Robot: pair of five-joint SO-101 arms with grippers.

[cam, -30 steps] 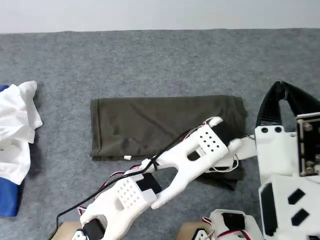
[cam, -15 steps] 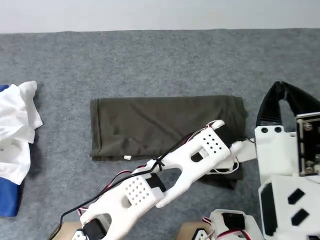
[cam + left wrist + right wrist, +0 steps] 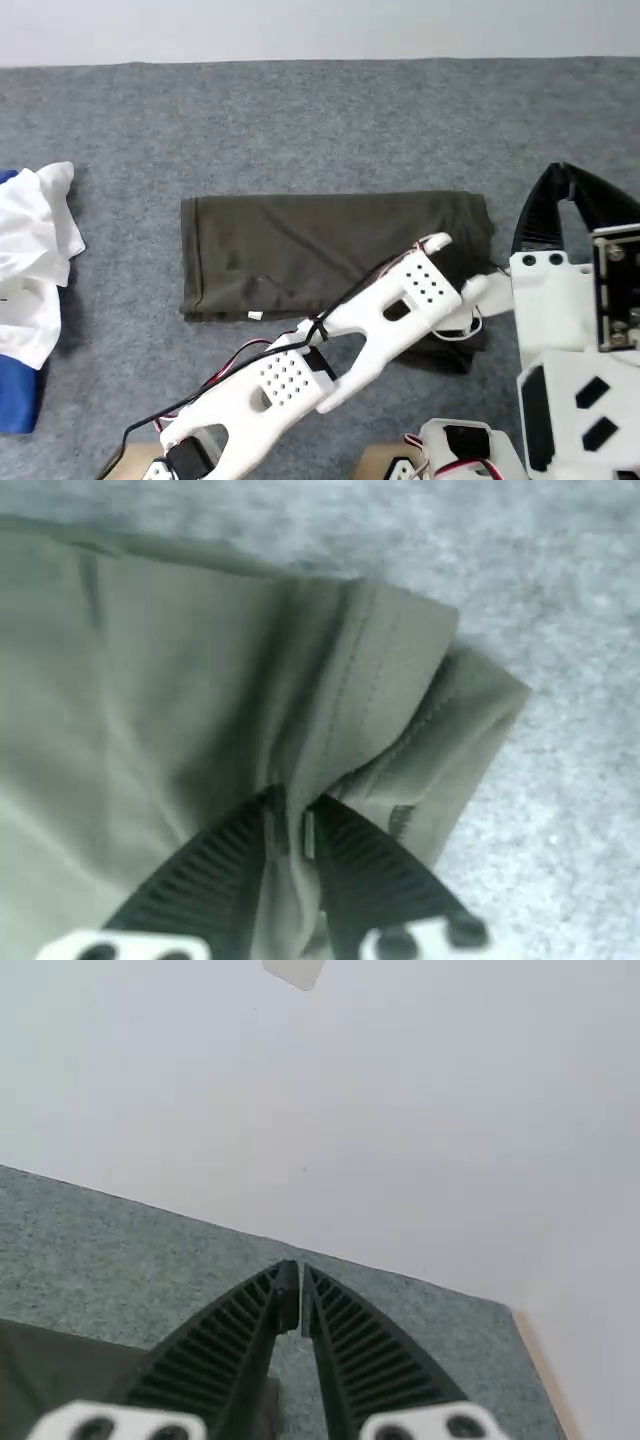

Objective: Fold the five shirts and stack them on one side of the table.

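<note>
A dark olive shirt (image 3: 320,250) lies folded into a flat rectangle in the middle of the grey table. My left arm stretches across its near right corner, and my left gripper (image 3: 292,815) is shut on a pinch of the shirt's fabric (image 3: 330,710) beside the sleeve hem. My right gripper (image 3: 565,195) is raised at the right side of the table, its black fingers (image 3: 297,1295) shut with nothing between them. A pile of white and blue shirts (image 3: 30,280) rests at the table's left edge.
The grey felt table (image 3: 330,120) has free room behind the olive shirt and between it and the left pile. A pale wall (image 3: 320,1110) stands behind the table's far edge. The right arm's white body (image 3: 570,370) fills the near right corner.
My left arm has shifted slightly, its elbow moving right and the wrist lowering a little at the shirt's corner. The right arm has stayed still.
</note>
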